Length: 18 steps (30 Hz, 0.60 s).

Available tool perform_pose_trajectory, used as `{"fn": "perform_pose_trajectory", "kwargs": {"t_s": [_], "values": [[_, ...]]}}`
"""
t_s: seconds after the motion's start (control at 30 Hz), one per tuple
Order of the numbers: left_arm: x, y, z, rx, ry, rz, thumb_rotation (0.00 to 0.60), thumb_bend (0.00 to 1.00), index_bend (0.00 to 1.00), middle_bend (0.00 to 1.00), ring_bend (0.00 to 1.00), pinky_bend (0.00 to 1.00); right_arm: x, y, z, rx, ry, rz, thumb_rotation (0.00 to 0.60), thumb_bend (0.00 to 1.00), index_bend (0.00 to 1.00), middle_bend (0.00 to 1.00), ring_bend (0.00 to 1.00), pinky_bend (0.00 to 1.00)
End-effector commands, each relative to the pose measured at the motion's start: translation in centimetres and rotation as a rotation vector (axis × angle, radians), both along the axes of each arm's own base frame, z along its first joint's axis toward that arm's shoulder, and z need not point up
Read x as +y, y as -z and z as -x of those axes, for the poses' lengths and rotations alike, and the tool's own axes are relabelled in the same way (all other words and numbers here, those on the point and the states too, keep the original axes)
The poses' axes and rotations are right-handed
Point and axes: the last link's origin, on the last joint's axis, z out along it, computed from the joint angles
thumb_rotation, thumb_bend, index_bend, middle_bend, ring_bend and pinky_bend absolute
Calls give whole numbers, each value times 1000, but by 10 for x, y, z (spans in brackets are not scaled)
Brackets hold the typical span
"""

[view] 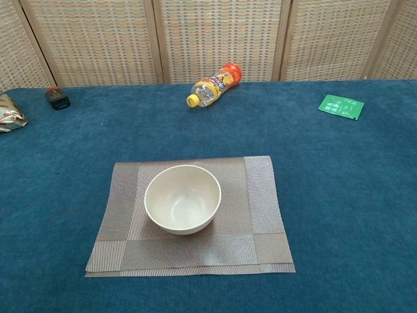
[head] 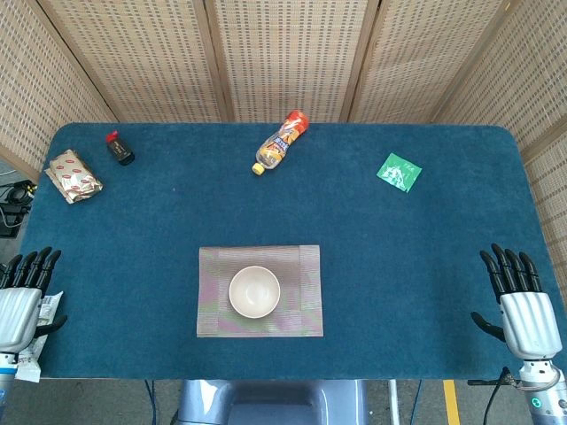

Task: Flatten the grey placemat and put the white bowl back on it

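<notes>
The grey placemat [head: 297,292] [view: 260,195] lies at the front middle of the blue table. Along its near edge two layers show, one slightly offset from the other. The white bowl [head: 254,291] [view: 182,198] stands upright and empty on the mat's centre. My left hand [head: 22,301] hovers over the table's front left corner with its fingers straight and apart, holding nothing. My right hand [head: 523,305] is at the front right corner in the same pose, also empty. Both hands are far from the mat, and neither shows in the chest view.
A plastic bottle [head: 282,142] [view: 214,83] lies on its side at the back middle. A green packet [head: 400,172] [view: 341,106] is at the back right. A small black bottle [head: 120,149] [view: 57,98] and a snack packet [head: 73,175] [view: 10,112] sit at the back left. A white wrapper [head: 40,341] lies by my left hand.
</notes>
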Motion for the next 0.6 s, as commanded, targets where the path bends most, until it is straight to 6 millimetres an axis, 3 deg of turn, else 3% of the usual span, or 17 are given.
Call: {"fn": "perform_pose_trajectory", "kwargs": {"t_s": [0.03, 0.6], "values": [[0, 0, -1, 0, 7, -2, 600, 33, 0, 0, 0, 0, 1, 0, 0, 1, 1, -2, 600, 106, 0, 0, 0, 0], [1, 11, -9, 3, 53, 41, 600, 34, 0, 0, 0, 0, 1, 0, -1, -9, 4, -8, 600, 105, 0, 0, 0, 0]]}}
